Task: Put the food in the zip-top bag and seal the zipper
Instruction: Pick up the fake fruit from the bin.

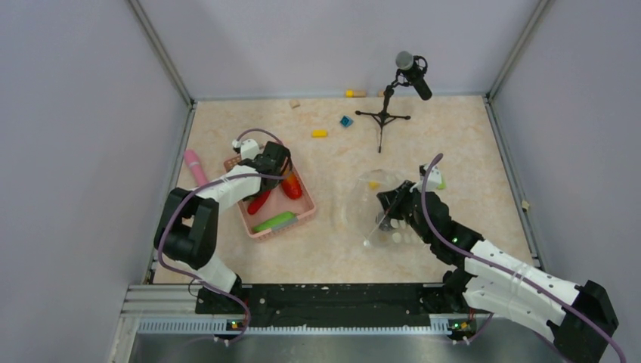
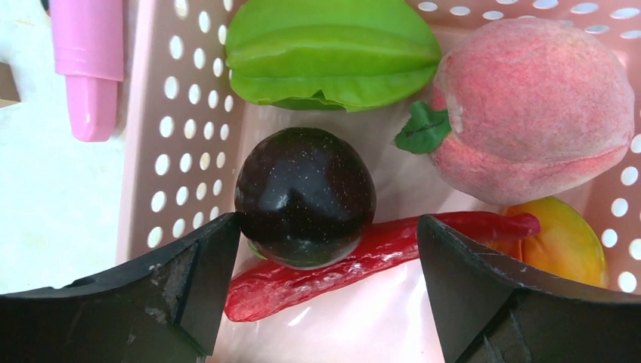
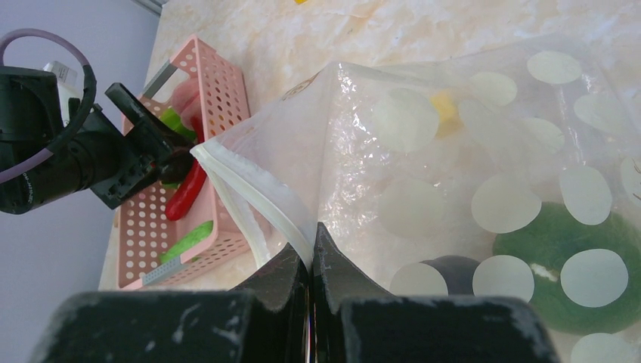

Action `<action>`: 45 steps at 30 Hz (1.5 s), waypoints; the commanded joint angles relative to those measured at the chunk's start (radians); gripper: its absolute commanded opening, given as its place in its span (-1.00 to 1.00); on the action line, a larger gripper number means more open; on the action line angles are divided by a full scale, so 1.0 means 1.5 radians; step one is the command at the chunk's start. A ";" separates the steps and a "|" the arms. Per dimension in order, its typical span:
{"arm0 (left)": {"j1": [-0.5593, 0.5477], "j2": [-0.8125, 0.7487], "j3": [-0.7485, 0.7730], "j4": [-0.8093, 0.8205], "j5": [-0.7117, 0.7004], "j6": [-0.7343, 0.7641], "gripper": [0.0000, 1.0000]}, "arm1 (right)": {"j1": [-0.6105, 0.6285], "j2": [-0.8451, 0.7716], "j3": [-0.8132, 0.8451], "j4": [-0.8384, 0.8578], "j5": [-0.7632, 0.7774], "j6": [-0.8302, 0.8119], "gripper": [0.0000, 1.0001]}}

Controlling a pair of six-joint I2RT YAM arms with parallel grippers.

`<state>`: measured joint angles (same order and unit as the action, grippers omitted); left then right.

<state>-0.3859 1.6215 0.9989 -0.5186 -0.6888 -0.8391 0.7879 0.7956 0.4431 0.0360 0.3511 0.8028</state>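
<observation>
**Left fingers wide over basket fruit; right fingers pinched on bag mouth**

Left wrist view: the left fingers (image 2: pixel 189 287), matte black & scuffed, are spread wide along the bottom of the frame, w/ nothing gripped. A glossy dark round fruit (image 2: pixel 305 197) is seen btw. them at frame ctr. The lower-left tip is at or just beside its skin; the other tip is apart. The fruit is rested on a shiny, tapered red chili (image 2: pixel 378 249) inside the pink basket (image 2: pixel 189 128), hard plastic w/ round-hole walls. A smooth green ridged piece (image 2: pixel 332 53) is seen at top ctr. A fuzzy pink peach (image 2: pixel 537 106) w/ a small leaf is seen upper right, and a yellow-orange piece (image 2: pixel 567 242) lower right, partly hidden. Outside the basket, upper left, a glossy pink cylinder stick (image 2: pixel 89 68) is laid on the worktop (image 2: pixel 45 212).

Right wrist view: the right fingers (image 3: pixel 291 283) are closed tight at bottom ctr, w/ the mouth edge of the zip-top bag (image 3: pixel 453 159) pinched btw. them. The bag is clear crinkled film printed w/ white round dots, and its mouth is open toward the left. The zipper (image 3: pixel 257 200), a thin whitish strip, is run along that edge down into the fingers. A green piece (image 3: pixel 529 249), a dark round one (image 3: pixel 450 272) & a small yellow one (image 3: pixel 444 106) are made out through the film.

Top view: the bag is seen right of ctr on the beige marbled worktop, w/ the basket left of ctr, well apart. A long green cucumber (image 1: pixel 274 221) is laid along the basket's lower edge.
</observation>
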 commanded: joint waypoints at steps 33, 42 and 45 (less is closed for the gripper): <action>0.034 -0.120 -0.052 0.074 0.137 0.044 -0.56 | 0.000 -0.010 -0.002 0.001 0.014 0.000 -1.00; 0.027 -0.303 -0.110 0.087 0.216 0.069 -0.66 | -0.001 -0.017 -0.007 0.006 -0.001 0.003 -1.00; 0.026 -0.363 -0.127 0.109 0.289 0.100 -0.66 | 0.000 -0.020 -0.007 0.009 -0.006 0.003 -1.00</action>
<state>-0.3420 1.1786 0.8440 -0.4110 -0.3908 -0.7525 0.7879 0.7853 0.4370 0.0139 0.3561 0.8047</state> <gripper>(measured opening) 0.680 0.003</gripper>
